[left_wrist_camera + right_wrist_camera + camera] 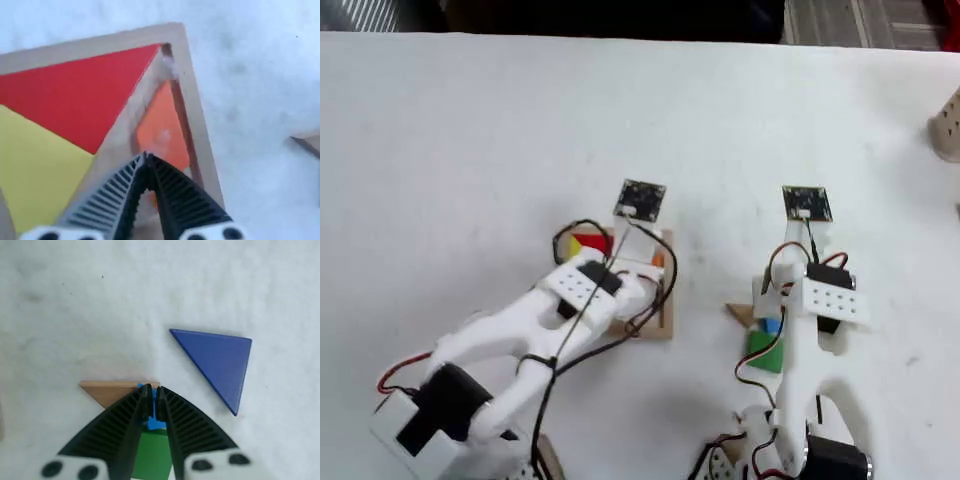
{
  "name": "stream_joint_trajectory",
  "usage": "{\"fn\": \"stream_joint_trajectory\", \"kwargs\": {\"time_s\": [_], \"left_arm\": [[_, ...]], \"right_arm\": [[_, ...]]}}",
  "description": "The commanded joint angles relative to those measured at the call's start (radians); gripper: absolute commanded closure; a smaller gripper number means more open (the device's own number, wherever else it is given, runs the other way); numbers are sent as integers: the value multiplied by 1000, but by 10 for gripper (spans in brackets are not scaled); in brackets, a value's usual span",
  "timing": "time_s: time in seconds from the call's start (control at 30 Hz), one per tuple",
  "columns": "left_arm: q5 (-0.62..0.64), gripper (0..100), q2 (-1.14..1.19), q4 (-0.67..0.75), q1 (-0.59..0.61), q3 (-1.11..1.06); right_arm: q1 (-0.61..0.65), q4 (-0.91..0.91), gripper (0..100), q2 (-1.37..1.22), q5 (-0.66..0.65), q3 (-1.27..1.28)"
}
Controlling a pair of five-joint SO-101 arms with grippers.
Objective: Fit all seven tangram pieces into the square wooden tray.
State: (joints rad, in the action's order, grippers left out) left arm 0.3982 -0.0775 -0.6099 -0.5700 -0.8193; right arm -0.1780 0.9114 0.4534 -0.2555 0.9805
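Now left gripper hangs closed over the orange piece; right gripper hangs closed over a light-blue piece

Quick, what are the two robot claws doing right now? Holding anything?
Left gripper: closed, apparently empty, above the orange piece.
Right gripper: closed, apparently empty, above the light blue piece.
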Motion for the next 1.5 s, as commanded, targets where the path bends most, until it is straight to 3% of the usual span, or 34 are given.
{"fn": "stream_joint_trajectory", "kwargs": {"time_s": [0.0,0.4,0.7,1.03,1.47], "left_arm": [[-26,976,-27,-43,15,-3],[-31,976,-127,-81,15,-41],[-29,976,-165,-83,-91,-81],[-17,976,-160,20,-117,-72],[23,976,93,43,-38,98]], "right_arm": [[10,-18,980,10,-14,-5],[10,-18,980,10,-14,-5],[25,-18,980,10,-14,-5],[24,-18,980,10,-14,-5],[21,-18,980,10,-14,-5]]}}
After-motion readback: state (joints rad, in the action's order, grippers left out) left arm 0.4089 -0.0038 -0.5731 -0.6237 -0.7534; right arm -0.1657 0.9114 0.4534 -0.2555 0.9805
